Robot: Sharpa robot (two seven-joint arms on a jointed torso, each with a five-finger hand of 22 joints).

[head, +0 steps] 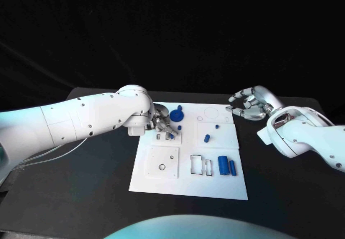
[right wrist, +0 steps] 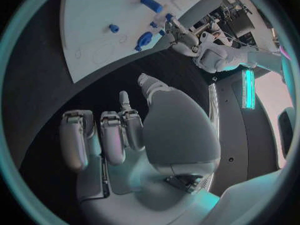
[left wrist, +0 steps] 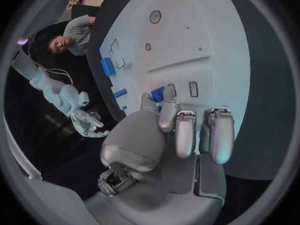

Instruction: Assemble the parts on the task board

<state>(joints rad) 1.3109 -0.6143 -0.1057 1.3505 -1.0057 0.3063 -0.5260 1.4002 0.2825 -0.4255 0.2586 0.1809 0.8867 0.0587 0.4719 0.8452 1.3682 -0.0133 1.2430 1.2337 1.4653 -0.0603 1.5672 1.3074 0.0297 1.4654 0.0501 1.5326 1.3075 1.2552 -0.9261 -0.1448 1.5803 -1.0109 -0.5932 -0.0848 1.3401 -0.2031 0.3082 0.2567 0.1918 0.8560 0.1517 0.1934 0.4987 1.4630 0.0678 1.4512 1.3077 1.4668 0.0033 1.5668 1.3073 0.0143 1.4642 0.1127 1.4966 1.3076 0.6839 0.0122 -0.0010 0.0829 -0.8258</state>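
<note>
Blue parts are scattered over the board (head: pixel 162 179): a round disc (head: pixel 177 116) at the far edge, a small peg (head: pixel 206 138) near the middle, and two cylinders (head: pixel 228 165) laid side by side at the near right, their long axes running from the robot outward. The left hand (head: pixel 162 124) is set over the board's far-left corner, just beside the disc, so this hand is judged much the nearer for the next pick; the right hand (head: pixel 249 103) is held off the board's far-right corner, above the table (head: pixel 86 199), well apart from every part. In the left wrist view the left hand's fingers (left wrist: pixel 185 132) are curled inward close to a small blue piece (left wrist: pixel 157 93); whether that piece is pinched cannot be told. The right wrist view shows what the head view does not: the right hand's palm (right wrist: pixel 175 130), with fingers loosely curled and nothing held.
</note>
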